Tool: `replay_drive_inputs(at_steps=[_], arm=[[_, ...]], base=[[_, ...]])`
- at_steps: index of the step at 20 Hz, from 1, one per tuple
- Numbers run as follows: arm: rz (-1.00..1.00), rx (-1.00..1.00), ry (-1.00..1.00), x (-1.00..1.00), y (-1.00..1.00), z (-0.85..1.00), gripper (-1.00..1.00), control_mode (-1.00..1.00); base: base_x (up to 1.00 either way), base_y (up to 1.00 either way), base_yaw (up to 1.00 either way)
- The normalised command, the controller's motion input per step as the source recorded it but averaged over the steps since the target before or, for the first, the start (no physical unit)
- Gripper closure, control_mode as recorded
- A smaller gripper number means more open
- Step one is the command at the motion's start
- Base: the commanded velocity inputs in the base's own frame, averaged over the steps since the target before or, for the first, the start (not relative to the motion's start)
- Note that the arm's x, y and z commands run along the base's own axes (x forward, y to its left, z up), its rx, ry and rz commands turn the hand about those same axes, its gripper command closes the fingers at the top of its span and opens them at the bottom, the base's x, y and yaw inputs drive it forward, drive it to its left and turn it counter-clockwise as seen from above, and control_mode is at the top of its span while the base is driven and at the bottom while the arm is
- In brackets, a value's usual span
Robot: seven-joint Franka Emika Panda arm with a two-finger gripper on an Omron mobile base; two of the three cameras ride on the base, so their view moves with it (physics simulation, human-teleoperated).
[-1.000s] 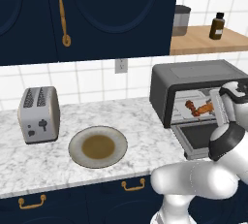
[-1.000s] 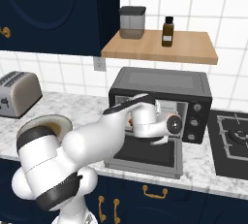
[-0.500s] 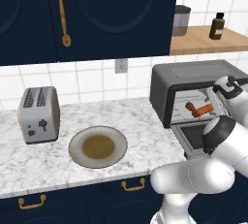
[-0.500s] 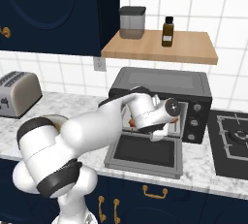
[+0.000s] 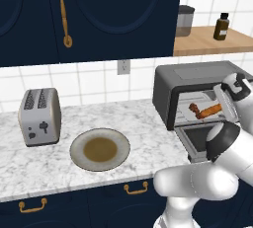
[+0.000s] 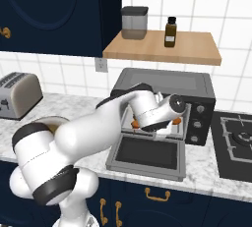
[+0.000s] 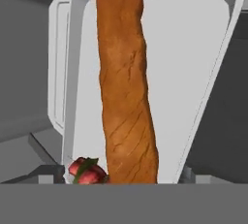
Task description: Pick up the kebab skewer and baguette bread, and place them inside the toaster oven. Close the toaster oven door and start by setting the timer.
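The toaster oven (image 5: 197, 74) (image 6: 167, 81) stands open, its door (image 5: 197, 140) (image 6: 147, 152) folded down flat over the counter edge. Inside, the orange-brown baguette bread (image 5: 213, 109) (image 7: 126, 87) lies lengthwise on the pale tray (image 7: 193, 72). The kebab skewer (image 5: 194, 107) (image 7: 87, 169) rests beside the baguette's left end, its red-brown chunks touching it. My gripper (image 5: 223, 104) (image 6: 162, 124) (image 7: 121, 177) hovers at the oven mouth just over the near end of the baguette. It is open, with the tips spread on either side of the bread.
A brown-centred plate (image 5: 100, 149) sits mid-counter, and a silver two-slot toaster (image 5: 39, 116) (image 6: 17, 93) stands far left. A wooden shelf (image 6: 162, 49) above the oven carries a jar and a bottle. A stove top (image 6: 236, 142) lies right of the oven.
My elbow has swung up and my hand has risen slightly at the oven mouth. The baguette and skewer have stayed put on the tray.
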Motion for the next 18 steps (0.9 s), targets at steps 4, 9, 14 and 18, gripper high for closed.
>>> replay_drive_inputs(at_steps=[4, 9, 14, 18], arm=[[0.0, -0.01, 0.0, -0.38, 0.0, 0.14, -1.0, -1.0], [0.0, 0.0, 0.02, -0.81, -0.07, 0.12, -1.0, -1.0], [0.0, -0.04, 0.31, -0.58, 0.08, 0.05, -1.0, -1.0], [0.0, -0.09, 0.36, -0.06, 0.08, -0.12, -1.0, -1.0]], base=[[0.0, 0.0, 0.0], [0.0, 0.0, 0.0], [0.0, 0.0, 0.0], [0.0, 0.0, 0.0]])
